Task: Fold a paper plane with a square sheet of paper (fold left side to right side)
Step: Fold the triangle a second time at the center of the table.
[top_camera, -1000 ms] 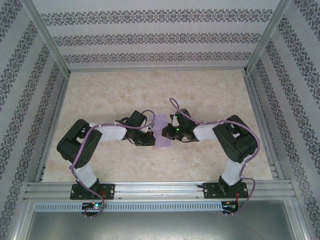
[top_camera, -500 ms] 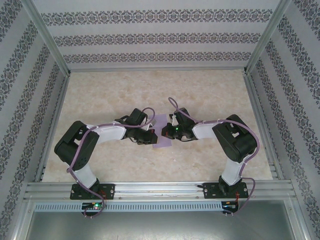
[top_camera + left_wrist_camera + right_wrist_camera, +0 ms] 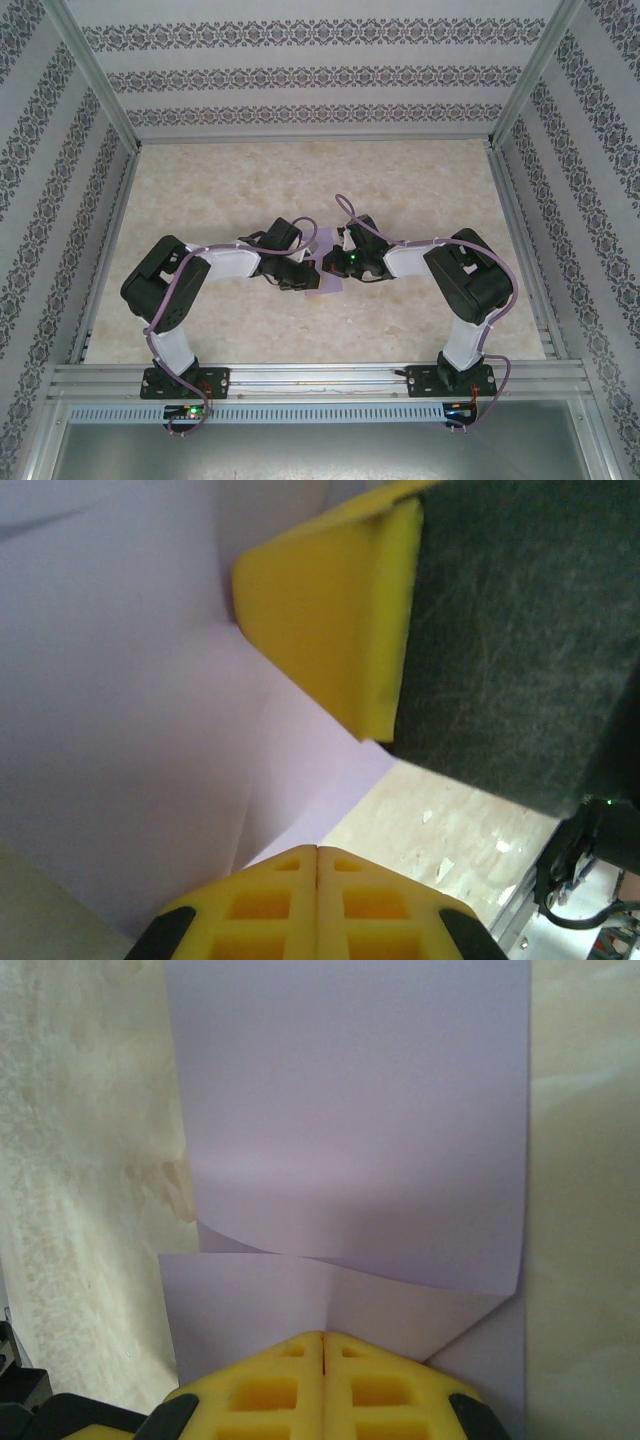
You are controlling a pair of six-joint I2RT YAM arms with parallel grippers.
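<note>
During the last second the left arm has swung its elbow inward, and the left claw (image 3: 303,280) has slid a little to the right, so it now covers more of the square sheet of paper (image 3: 322,289) than before. The right claw (image 3: 334,267) has hardly moved. The sheet lies on the counter (image 3: 300,180) near the middle, between the two claws, and from above only a small lilac patch of it is visible. Both claws are clenched, with the yellow tips meeting in one seam and no gap. In the right wrist view the right claw (image 3: 323,1338) rests at the near edge of the paper (image 3: 350,1130), where one layer already lies over another with slanted edges. Whether a layer is caught between the tips, I cannot tell. In the left wrist view the left claw (image 3: 318,855) is over the paper (image 3: 120,730), with a crease line just ahead of it and a second yellow finger (image 3: 320,630) close by, probably of the right claw. I judge that the left claw is pressing along a fold to sharpen it while the right one holds the sheet in place.
</note>
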